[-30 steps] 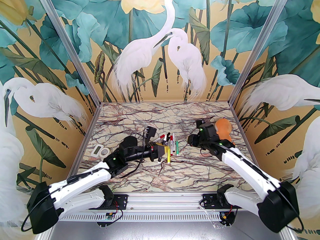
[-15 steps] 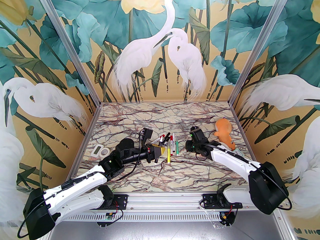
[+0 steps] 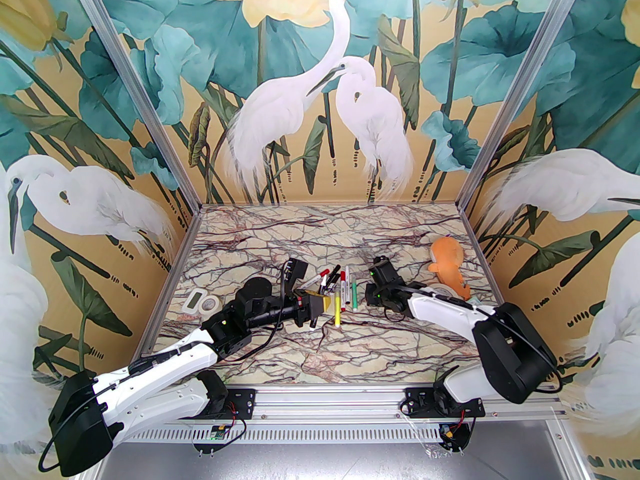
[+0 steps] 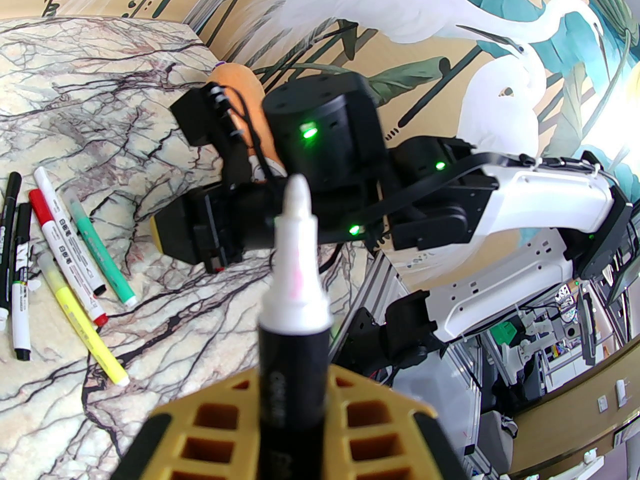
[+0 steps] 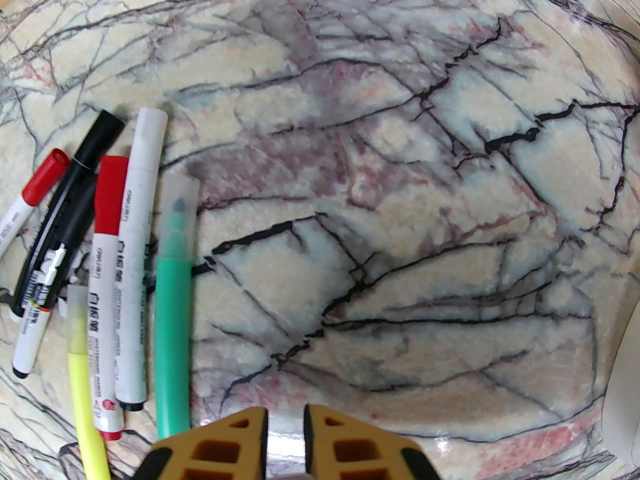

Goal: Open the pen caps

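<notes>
Several pens (image 3: 340, 288) lie side by side mid-table. In the right wrist view they are at the left: two with red pen caps (image 5: 111, 193), a black pen (image 5: 75, 208), a white pen (image 5: 140, 248), a green one (image 5: 172, 318) with a clear cap, and a yellow one (image 5: 82, 383). My left gripper (image 3: 316, 308) is shut on a black marker (image 4: 295, 278), whose white end points toward the right arm. My right gripper (image 5: 285, 433) hovers low just right of the pens, shut, with nothing clearly between its fingers.
An orange plush toy (image 3: 447, 265) lies at the back right, with a tape roll (image 3: 442, 288) beside it. A white timer (image 3: 192, 300) and a small round object (image 3: 210, 305) sit at the left. Open marble lies beyond and in front of the pens.
The right arm has drawn left and nearer to me, toward the pens, uncovering the plush toy. The left arm shifted only slightly, still holding the marker.
</notes>
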{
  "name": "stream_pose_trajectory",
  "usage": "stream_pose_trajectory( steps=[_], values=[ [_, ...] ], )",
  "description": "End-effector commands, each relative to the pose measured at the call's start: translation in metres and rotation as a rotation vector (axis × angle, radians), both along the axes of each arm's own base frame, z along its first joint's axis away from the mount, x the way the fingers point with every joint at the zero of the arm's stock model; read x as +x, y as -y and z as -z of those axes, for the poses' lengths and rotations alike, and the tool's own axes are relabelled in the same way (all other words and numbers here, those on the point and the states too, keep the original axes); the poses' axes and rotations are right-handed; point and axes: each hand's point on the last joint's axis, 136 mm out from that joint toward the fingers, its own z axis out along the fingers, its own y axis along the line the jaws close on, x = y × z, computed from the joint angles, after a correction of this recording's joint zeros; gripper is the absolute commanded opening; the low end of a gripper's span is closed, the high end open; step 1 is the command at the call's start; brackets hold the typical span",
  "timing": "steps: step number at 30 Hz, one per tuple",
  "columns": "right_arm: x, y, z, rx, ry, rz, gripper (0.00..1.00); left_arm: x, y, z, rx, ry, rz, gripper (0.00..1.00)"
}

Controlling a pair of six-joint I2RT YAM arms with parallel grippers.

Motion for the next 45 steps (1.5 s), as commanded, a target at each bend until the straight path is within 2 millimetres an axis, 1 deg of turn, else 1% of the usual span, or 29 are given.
stream_pose_trajectory(
  steps=[1,21,25,28,35,45],
  values=[
    [0.005,-0.005,0.003,-0.013,0.017,0.008,0.11,-0.003,0.004,-0.006,-0.029,0.004,0.029,0.06],
    [-0.001,0.007,0.031,-0.066,-0.025,0.083,0.16,-0.003,0.006,-0.002,-0.038,-0.001,0.039,0.06],
    [-0.001,0.009,0.037,-0.079,-0.037,0.092,0.18,-0.003,0.006,0.0,-0.036,-0.004,0.039,0.06],
    [-0.001,0.009,0.039,-0.085,-0.04,0.095,0.2,-0.004,0.006,-0.001,-0.042,-0.001,0.041,0.06],
    [-0.001,0.012,0.04,-0.099,-0.041,0.105,0.26,-0.004,0.006,-0.002,-0.041,0.001,0.043,0.06],
    [0.0,0.012,0.033,-0.102,-0.028,0.099,0.31,-0.005,0.004,-0.002,-0.041,-0.002,0.041,0.06]
  ],
)
